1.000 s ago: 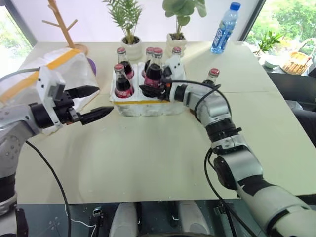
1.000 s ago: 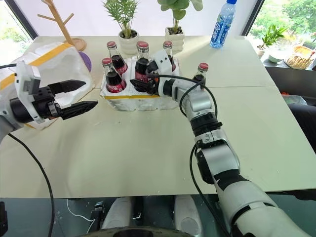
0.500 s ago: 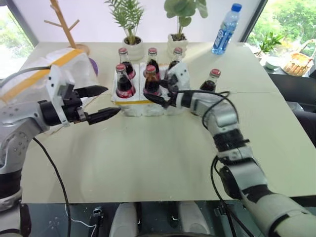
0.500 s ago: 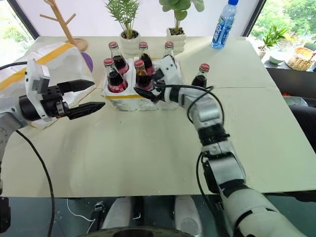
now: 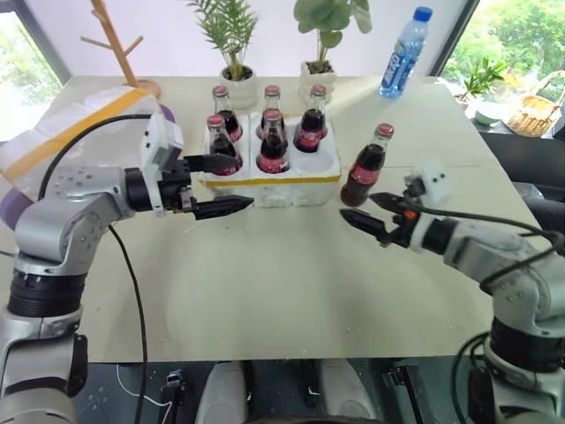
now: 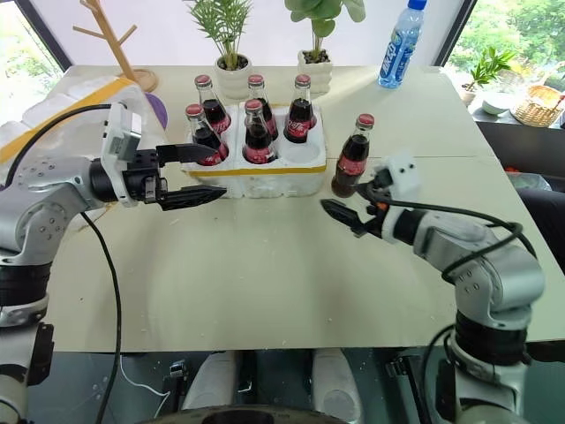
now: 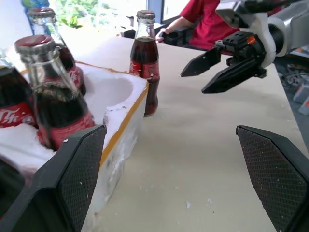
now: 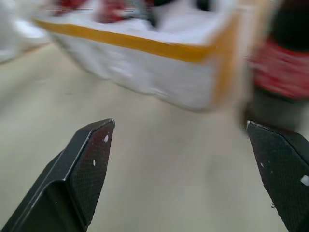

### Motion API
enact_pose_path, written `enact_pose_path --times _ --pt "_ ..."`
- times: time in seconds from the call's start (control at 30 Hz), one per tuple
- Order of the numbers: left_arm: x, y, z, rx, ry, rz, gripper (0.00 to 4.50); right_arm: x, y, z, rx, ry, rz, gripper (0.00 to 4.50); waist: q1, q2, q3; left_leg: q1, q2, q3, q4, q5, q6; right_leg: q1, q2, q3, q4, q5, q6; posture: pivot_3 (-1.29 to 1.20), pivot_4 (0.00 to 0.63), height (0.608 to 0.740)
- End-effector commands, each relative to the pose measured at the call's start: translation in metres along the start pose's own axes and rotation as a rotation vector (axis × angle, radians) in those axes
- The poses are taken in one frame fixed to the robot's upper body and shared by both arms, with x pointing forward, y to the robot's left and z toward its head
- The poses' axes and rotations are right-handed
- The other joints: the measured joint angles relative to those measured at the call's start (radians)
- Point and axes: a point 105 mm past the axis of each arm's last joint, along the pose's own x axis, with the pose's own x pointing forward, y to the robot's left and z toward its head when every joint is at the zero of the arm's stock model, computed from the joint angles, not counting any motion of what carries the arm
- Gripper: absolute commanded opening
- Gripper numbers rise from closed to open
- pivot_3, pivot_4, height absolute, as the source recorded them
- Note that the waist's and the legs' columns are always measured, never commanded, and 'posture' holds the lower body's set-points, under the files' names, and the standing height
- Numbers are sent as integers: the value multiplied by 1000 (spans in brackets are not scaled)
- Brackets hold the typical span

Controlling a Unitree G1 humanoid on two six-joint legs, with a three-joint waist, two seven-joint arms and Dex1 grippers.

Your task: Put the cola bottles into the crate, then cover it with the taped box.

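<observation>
Cola bottles (image 5: pixel 273 141), 5 of them, stand upright in the round wells of the crate (image 5: pixel 291 181), a low block of white foam with a grainy, crumbly skin and a band of smooth yellow tape around its upper edge; the well at the crate's front right corner is empty. Each bottle is small, of clear glass with a narrow neck and rounded shoulders, filled with dark cola and bearing a red label and a red cap. The sixth bottle (image 5: pixel 366 165) stands upright on the pale, matte surface (image 5: pixel 282 283) just beside the crate's right end, apart from it. The right pincer (image 5: pixel 369 210) hovers low over the surface just in front of that lone bottle, its 2 tapered black fingers spread apart and holding nothing. The left pincer (image 5: pixel 228 183) hangs at the crate's front left corner, its pointed black fingers also spread wide and empty, one above the other, close to the foam wall without a clear touch. The taped box (image 5: pixel 62 137), a bulkier white foam form crossed by a yellow tape band, lies at the surface's left edge, close beside the crate's left end. Behind the crate stand 2 potted plants (image 5: pixel 231 44) in white pots, a bare wooden branch stand (image 5: pixel 115 44), and farther right a tall clear water bottle (image 5: pixel 403 51) with a blue cap.
</observation>
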Motion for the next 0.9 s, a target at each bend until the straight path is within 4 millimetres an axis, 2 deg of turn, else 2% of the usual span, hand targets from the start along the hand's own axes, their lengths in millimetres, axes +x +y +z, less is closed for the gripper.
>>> enact_pose_path --times 0.03,0.37,0.67,0.83,0.87,0.9 --pt "6 -1 9 54 -17 -30 4500 -2 -11 24 -31 -160 -107 4446 -5 0 0 0 0 0 0 0 0 0 1 1 0 0 0 0 150 740" --pt "8 1 16 72 -24 -29 4500 34 -29 33 -14 -242 -165 4446 2 0 0 0 1 0 0 0 0 0 1 1 0 0 0 0 150 740" --pt "5 -5 18 75 -23 -16 4500 72 -39 30 -9 -234 -133 4446 0 1 0 0 1 0 0 0 0 0 2 2 0 0 0 0 150 740" --pt "3 -4 19 75 -21 1 4500 93 -52 26 9 -222 -151 4446 -3 1 0 0 1 0 0 0 0 -1 1 2 0 0 0 0 150 740" --pt "3 -4 19 75 -20 6 4500 93 -53 28 9 -232 -148 3944 -2 1 0 0 1 0 0 0 0 -1 1 2 0 0 0 0 150 740" --pt "2 -4 19 75 -20 11 4500 92 -55 31 2 -244 -142 3655 0 1 0 0 1 0 0 0 0 -1 1 2 0 0 0 0 150 740"
